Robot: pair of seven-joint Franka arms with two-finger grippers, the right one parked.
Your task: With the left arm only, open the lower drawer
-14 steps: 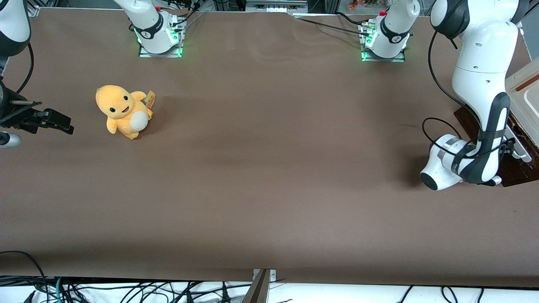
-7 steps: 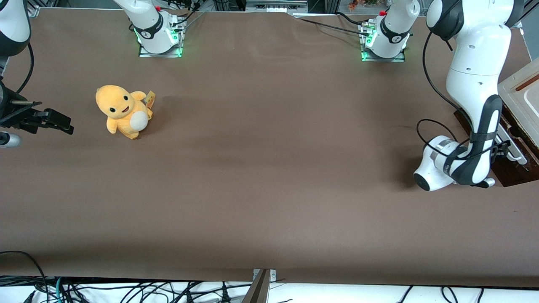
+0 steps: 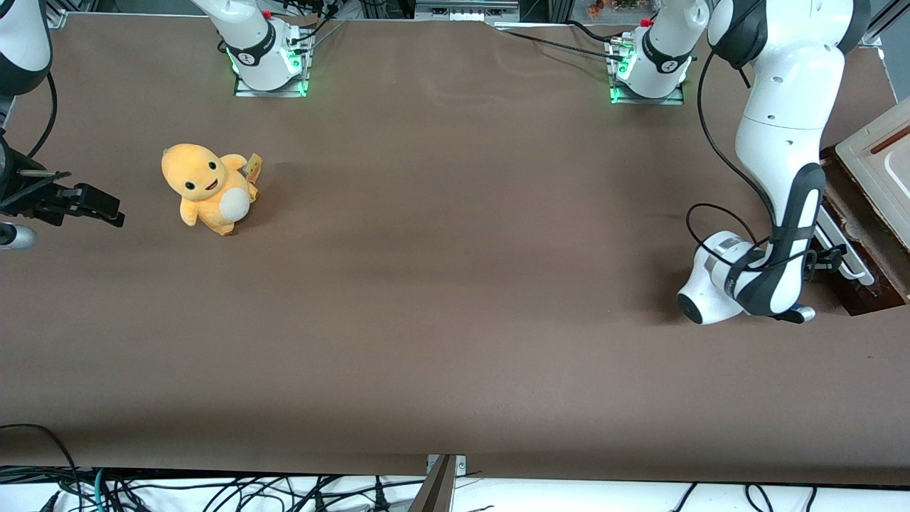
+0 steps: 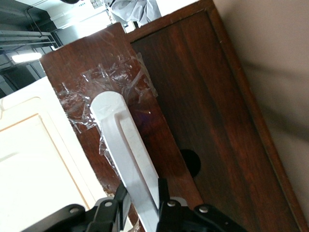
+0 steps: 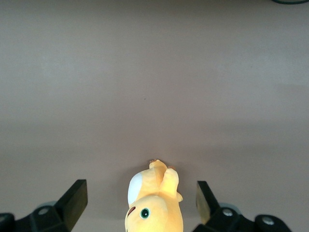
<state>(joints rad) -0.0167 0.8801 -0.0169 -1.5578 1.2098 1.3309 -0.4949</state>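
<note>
The left arm [image 3: 782, 142] reaches down at the working arm's end of the table. Its gripper [image 3: 828, 257] is shut on the long white bar handle [image 3: 846, 259] of the lower drawer [image 3: 864, 238], whose dark reddish-brown front stands out from the cabinet. In the left wrist view the two black fingers [image 4: 163, 191] clamp the white handle [image 4: 123, 145] from both sides, with the gripper [image 4: 142, 203] against the glossy brown drawer front [image 4: 203, 96]. Clear tape holds the handle's end to the wood. The drawer's inside is hidden.
A cream-white panel [image 3: 878, 156] sits above the drawer and also shows in the left wrist view [image 4: 38, 164]. A yellow plush toy [image 3: 207, 188] sits toward the parked arm's end. Two arm bases [image 3: 650, 60] stand at the table's edge farthest from the camera.
The left arm and its gripper have moved toward the table's middle, and the handle and drawer front have come out of the cabinet with them. The plush toy has not moved.
</note>
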